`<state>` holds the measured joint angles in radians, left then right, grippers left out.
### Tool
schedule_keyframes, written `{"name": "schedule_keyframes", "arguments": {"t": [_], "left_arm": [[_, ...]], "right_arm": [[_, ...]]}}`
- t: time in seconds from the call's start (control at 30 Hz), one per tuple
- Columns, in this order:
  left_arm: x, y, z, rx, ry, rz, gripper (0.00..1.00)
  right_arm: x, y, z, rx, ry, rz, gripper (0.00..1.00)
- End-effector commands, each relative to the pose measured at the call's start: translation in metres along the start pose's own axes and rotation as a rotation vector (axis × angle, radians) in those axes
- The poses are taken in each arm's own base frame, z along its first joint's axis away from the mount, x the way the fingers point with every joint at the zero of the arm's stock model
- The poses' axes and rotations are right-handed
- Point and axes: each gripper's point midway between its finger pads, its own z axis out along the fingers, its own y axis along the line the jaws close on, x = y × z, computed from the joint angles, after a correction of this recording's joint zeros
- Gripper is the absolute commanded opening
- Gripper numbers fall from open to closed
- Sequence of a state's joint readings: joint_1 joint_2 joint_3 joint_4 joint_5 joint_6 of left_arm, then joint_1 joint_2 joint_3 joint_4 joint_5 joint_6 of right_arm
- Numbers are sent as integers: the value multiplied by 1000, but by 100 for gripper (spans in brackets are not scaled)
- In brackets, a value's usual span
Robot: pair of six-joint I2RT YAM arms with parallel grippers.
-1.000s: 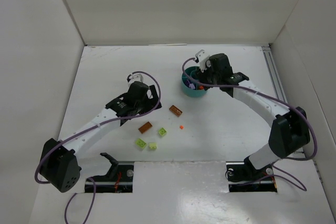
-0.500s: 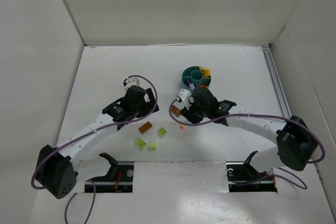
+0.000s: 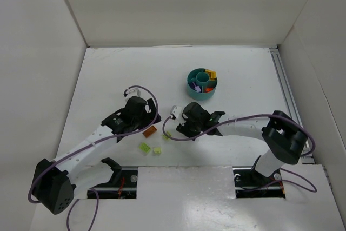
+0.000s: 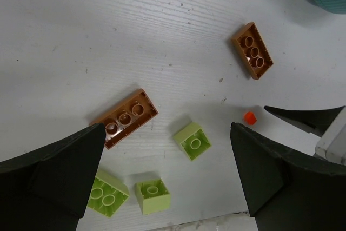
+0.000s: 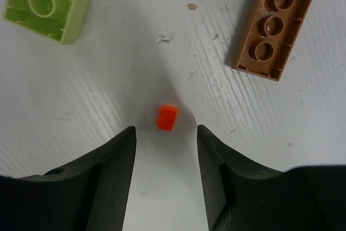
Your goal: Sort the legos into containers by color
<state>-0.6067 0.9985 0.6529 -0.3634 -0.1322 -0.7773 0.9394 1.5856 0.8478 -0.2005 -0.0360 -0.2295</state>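
right end effector gone from dish, wrist views reveal orange-red brick

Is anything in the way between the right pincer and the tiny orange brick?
No. In the right wrist view the tiny orange brick sits just ahead of the open right pincer, with only bare white table between them.
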Motion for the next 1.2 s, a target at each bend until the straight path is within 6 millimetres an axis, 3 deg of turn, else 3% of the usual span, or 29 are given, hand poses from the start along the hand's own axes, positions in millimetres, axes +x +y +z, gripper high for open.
{"name": "schedule_keyframes", "arguments": {"t": [0.0, 0.13, 0.47, 0.5, 0.57, 0.67, 0.9, 0.97, 1.17], "left_arm": [[-3, -3, -6, 32, -21, -22, 99], [-3, -3, -6, 32, -21, -22, 99], [-6, -8, -10, 60, -32, -27, 99], [-3, -6, -8, 54, -26, -25, 99], [-3, -6, -8, 54, -26, -25, 99], [-5, -7, -10, 60, -32, -27, 99], [-10, -23, -5, 121, -33, -12, 99], [-10, -24, -2, 109, -24, 1, 99], [-18, -30, 10, 88, -16, 37, 99]], "right_arm": [[-13, -7, 5, 40, -45, 24, 54], [-5, -8, 14, 47, -15, 34, 51], [-2, -4, 17, 74, 10, 41, 12], [-3, -3, 14, 74, 10, 53, 12], [0, -5, 10, 88, 13, 62, 1], [-12, -8, -4, 103, -17, 63, 1], [-72, -55, -45, 228, -101, -13, 1], [-89, -87, -66, 305, -138, 10, 1], [-95, -175, -109, 458, -188, 111, 2]]}}
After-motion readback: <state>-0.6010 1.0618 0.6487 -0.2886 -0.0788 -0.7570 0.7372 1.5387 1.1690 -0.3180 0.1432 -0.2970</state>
